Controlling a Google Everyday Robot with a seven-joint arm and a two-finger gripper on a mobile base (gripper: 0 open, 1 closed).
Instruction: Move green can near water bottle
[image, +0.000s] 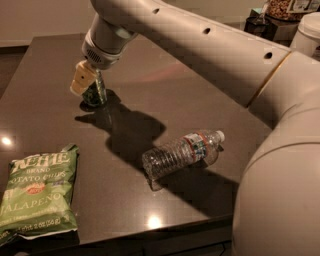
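Note:
The green can (94, 92) stands upright on the dark table (165, 95) at the back left. My gripper (86, 82) reaches down onto it from above; its pale fingers (80, 80) cover the can's top and left side. The water bottle (182, 152) lies on its side near the table's middle front, white cap pointing right, well to the right and front of the can.
A green jalapeño chip bag (37, 192) lies flat at the front left corner. My large pale arm (260, 90) spans the right side. A white tub (307, 32) and a jar (285, 9) stand behind the table at the back right.

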